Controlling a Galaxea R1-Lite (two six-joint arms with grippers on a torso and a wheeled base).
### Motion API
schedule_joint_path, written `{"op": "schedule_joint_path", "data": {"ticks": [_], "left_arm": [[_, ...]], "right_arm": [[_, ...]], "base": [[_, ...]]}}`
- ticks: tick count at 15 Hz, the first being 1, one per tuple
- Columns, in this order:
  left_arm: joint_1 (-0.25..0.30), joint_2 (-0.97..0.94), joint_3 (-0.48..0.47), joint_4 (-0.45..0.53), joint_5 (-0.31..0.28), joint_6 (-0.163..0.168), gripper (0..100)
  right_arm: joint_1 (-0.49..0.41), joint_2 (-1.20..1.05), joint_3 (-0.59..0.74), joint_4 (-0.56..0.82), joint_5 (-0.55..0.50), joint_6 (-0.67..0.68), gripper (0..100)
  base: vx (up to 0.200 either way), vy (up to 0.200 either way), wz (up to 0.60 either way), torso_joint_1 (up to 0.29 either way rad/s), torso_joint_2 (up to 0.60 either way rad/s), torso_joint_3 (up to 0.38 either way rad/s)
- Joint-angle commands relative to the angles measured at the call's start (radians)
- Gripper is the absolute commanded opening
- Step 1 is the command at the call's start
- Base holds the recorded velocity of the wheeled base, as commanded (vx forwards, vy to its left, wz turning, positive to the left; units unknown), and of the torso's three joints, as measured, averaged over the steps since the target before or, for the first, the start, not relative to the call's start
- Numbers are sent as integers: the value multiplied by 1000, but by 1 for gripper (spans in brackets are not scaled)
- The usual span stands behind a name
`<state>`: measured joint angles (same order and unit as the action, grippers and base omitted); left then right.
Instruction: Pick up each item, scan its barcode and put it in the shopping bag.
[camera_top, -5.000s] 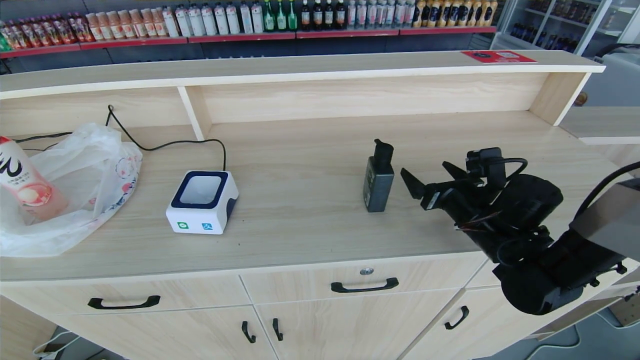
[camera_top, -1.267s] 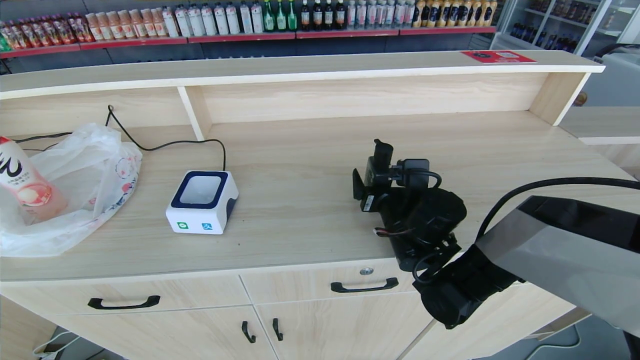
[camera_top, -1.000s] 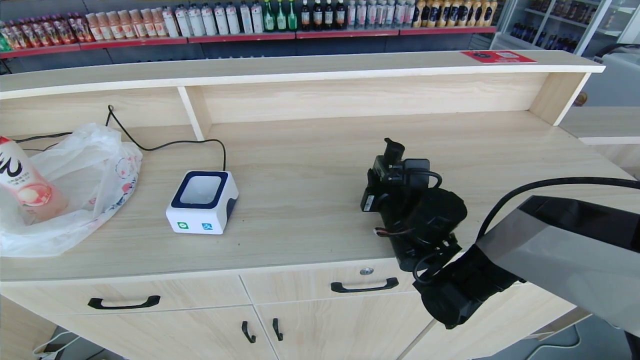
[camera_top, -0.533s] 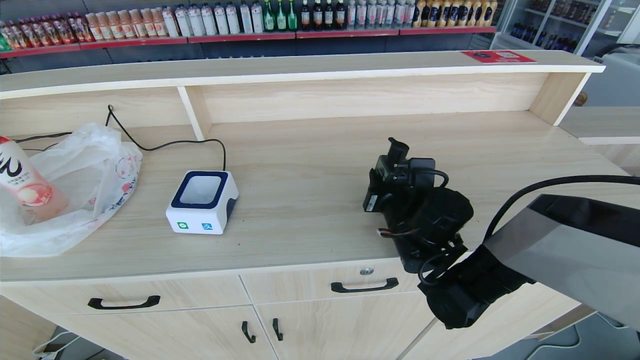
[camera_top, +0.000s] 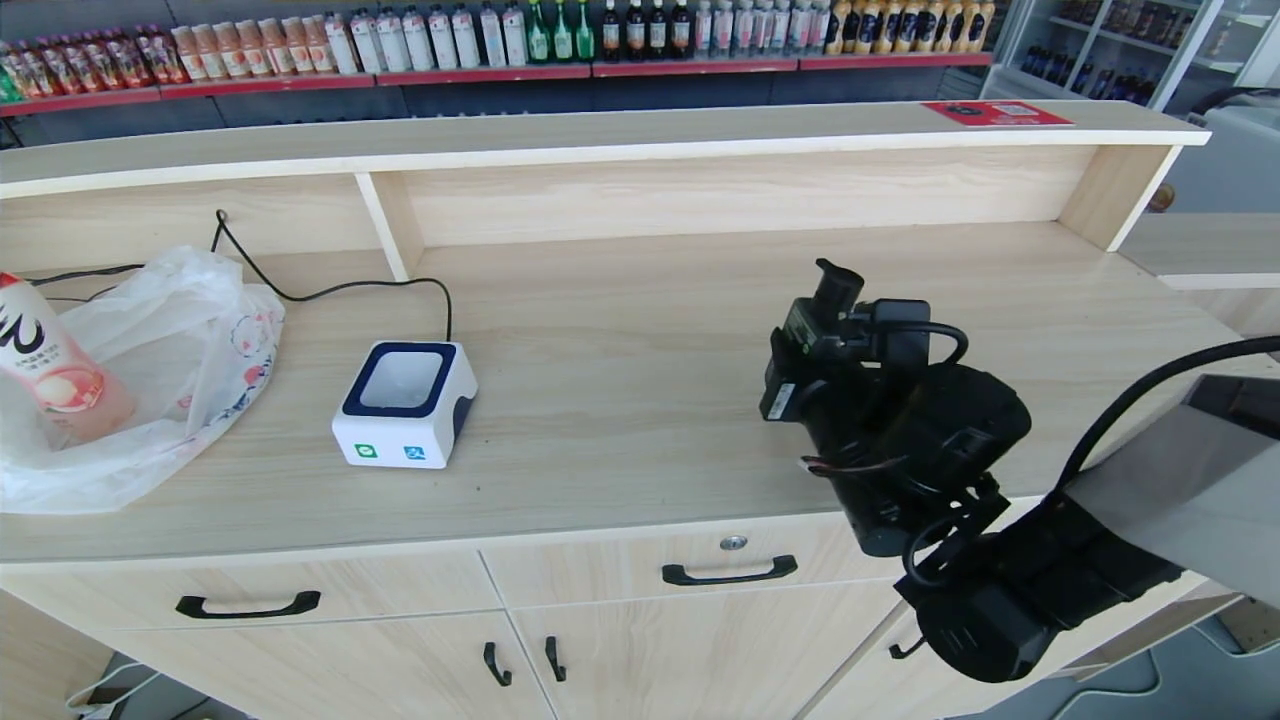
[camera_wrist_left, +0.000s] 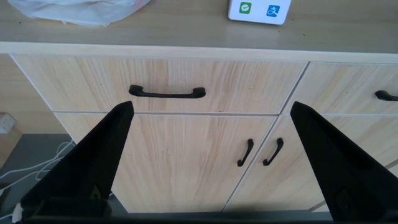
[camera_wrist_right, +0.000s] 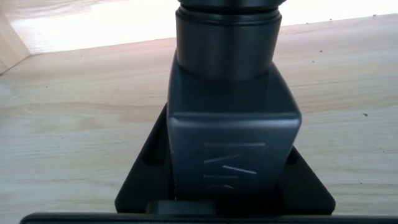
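A wooden shop table (camera_top: 620, 330) seen from above and in front. The right arm enters from 4 o'clock, its grey forearm at the picture's edge and its black wrist angled up and across the table's front edge towards 10 o'clock. The right tool (camera_top: 800, 365) is closed around a dark bottle (camera_top: 812, 322), a squared grey body with a round black cap. In the right wrist view the two black fingers (camera_wrist_right: 140, 183) press against the bottle's opposite sides. The bottle leans slightly, cap pointing to about 1 o'clock, over the right half of the table. Its base is hidden behind the tool, so contact with the table cannot be judged.

At 9 o'clock from the bottle, well apart, sits the scanner (camera_top: 405, 400), a white box with a dark-rimmed window facing up. A black cable (camera_top: 330, 290) runs from it towards 11 o'clock. Further at 9 o'clock lies the shopping bag (camera_top: 190, 330), clear crumpled plastic, with a pink drink bottle (camera_top: 50, 370) lying aslant within its folds.

The left tool (camera_wrist_left: 208, 162) hangs low, below the table top, facing the cupboard doors (camera_wrist_left: 180, 155); its two fingers (camera_wrist_left: 81, 168) are spread wide with nothing between them.
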<state>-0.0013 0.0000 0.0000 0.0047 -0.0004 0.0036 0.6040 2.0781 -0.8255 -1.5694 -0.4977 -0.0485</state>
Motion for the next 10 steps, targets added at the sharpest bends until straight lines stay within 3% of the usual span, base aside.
{"op": "schedule_joint_path", "data": {"ticks": [1, 10], "left_arm": [[0, 0, 0, 0, 0, -1, 100], [0, 0, 0, 0, 0, -1, 100]], "right_arm": [[5, -116, 91, -1, 5, 1, 0], [129, -421, 381, -1, 8, -5, 0]], "base": [[0, 0, 0, 0, 0, 0], [0, 0, 0, 0, 0, 0]]}}
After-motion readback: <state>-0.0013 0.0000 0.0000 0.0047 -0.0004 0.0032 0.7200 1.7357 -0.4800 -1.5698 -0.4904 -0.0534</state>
